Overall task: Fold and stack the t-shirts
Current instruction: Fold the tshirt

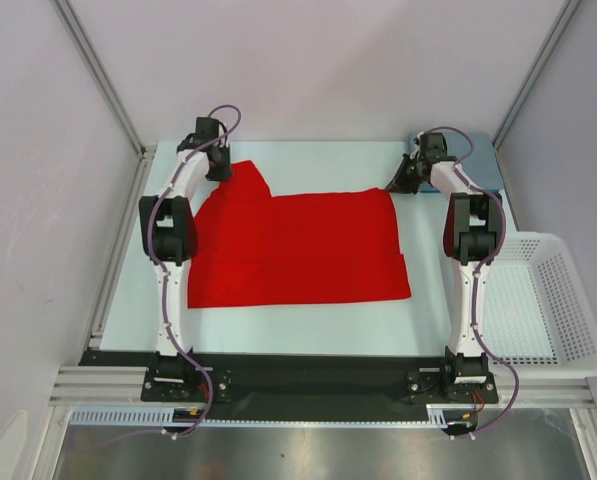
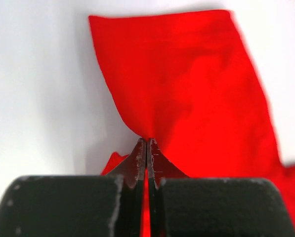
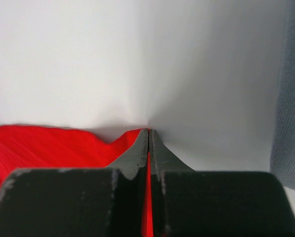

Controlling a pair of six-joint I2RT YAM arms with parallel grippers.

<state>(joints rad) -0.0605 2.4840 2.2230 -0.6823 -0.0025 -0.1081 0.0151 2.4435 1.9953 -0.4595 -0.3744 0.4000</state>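
A red t-shirt (image 1: 298, 245) lies spread on the pale table, partly folded. My left gripper (image 1: 219, 168) is at its far left corner, shut on the red cloth; the left wrist view shows the fabric (image 2: 187, 84) pinched between the closed fingertips (image 2: 147, 143). My right gripper (image 1: 398, 183) is at the far right corner, shut on the shirt's edge; in the right wrist view red cloth (image 3: 48, 145) runs left from the closed tips (image 3: 148, 132) and shows between the fingers.
A white mesh basket (image 1: 553, 300) stands at the right of the table. A blue-grey cloth (image 1: 483, 160) lies at the far right corner, also in the right wrist view (image 3: 290, 98). Metal frame posts stand at both far corners.
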